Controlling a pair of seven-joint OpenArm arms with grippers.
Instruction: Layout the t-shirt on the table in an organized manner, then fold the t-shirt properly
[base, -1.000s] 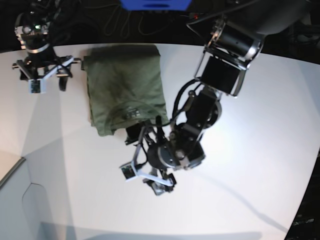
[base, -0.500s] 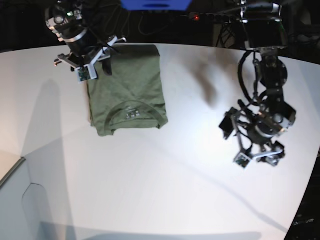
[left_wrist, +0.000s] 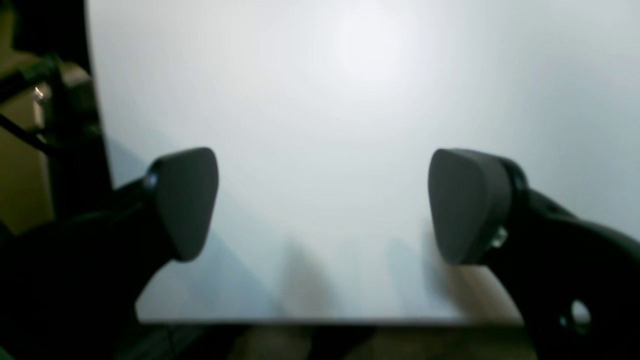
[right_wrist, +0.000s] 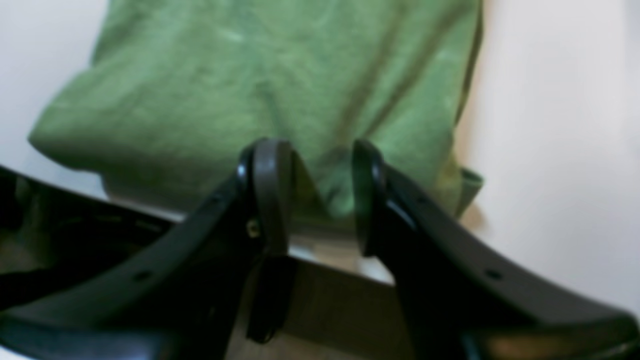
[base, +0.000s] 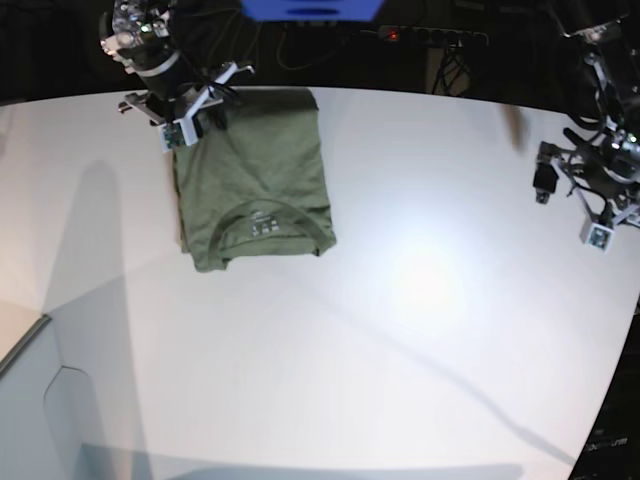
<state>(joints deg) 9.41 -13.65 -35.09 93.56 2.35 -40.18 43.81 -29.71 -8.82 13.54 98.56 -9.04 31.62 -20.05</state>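
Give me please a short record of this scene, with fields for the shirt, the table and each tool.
shirt: olive-green t-shirt, folded, flat on the table, collar toward the near side
table: white tabletop
right tool: at the shirt's far edge, pads partly closed with a fold of fabric between them; firm grip not certain
left tool: wide open, holding nothing, over bare table near the edge, far from the shirt

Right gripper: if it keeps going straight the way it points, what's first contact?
Likely the t-shirt: the right gripper points at its far edge, green fabric showing between narrowed jaws. Whether it already touches is unclear.
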